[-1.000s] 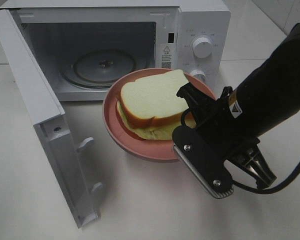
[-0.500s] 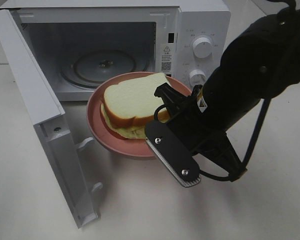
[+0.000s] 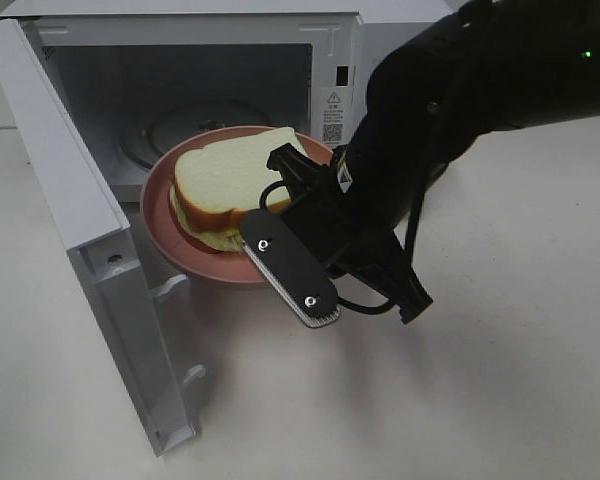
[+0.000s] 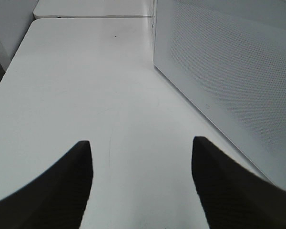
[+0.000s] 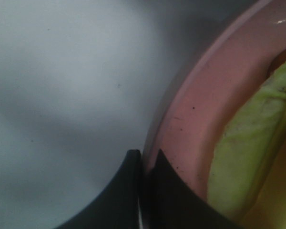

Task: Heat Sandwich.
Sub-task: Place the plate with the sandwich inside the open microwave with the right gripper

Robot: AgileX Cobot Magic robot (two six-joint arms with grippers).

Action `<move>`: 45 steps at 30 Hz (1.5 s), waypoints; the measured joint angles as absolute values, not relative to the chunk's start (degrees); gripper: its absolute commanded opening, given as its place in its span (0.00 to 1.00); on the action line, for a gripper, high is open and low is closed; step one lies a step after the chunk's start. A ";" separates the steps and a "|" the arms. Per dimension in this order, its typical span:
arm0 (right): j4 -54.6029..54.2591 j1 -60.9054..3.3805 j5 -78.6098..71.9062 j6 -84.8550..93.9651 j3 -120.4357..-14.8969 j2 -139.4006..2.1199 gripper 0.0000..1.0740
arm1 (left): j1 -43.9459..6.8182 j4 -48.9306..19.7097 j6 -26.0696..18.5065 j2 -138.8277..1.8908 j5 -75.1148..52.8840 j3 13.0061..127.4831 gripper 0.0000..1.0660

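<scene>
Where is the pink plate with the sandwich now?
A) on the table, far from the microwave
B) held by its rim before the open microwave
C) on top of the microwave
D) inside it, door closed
B: the right gripper has its jaws shut on the rim of the plate, which bears the sandwich before the open microwave.

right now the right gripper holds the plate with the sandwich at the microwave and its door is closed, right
No, the door stands open, as the exterior high view shows. The right gripper does hold the plate with the sandwich at the microwave.
</scene>
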State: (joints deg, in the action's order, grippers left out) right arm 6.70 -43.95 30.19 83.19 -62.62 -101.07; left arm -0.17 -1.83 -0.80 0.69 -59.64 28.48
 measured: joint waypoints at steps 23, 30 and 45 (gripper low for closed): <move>5.79 -43.95 36.21 82.96 -76.32 -110.12 0.00 | -0.17 -1.83 -0.80 0.69 -59.64 28.48 0.55; 7.10 -43.95 37.76 81.13 -80.73 -112.47 0.00 | -0.17 -1.83 -0.80 0.69 -59.64 28.48 0.55; 7.10 -43.95 41.71 77.92 -91.67 -119.98 0.00 | -0.17 -1.83 -0.80 0.69 -59.64 28.48 0.55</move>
